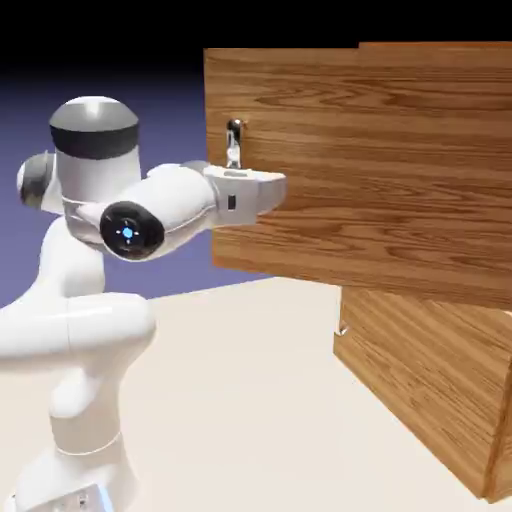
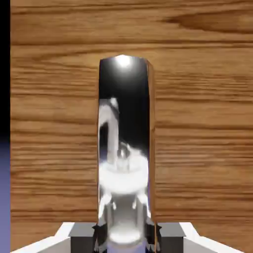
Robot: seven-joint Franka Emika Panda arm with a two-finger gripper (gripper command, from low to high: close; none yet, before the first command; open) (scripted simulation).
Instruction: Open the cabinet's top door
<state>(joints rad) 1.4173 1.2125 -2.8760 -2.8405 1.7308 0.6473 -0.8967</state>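
My arm [image 1: 175,212] has a glossy white housing with rounded joints, black end caps and one blue indicator light. My fingertips [image 2: 83,236] are grey.

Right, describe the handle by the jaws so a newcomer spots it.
On the big wood-grain cabinet, find the upper door, swung out. Near its free edge stands a shiny vertical bar handle. Unlike the lower handle, it has the jaws closed on it.

Past everything else I see a pale cream, flat, matte floor surface [image 1: 240,360], its far edge slanting up toward the exterior view's right. Beyond that edge, my exterior view shows a plain blue-violet backdrop [image 1: 170,130], darkening to black along the top.
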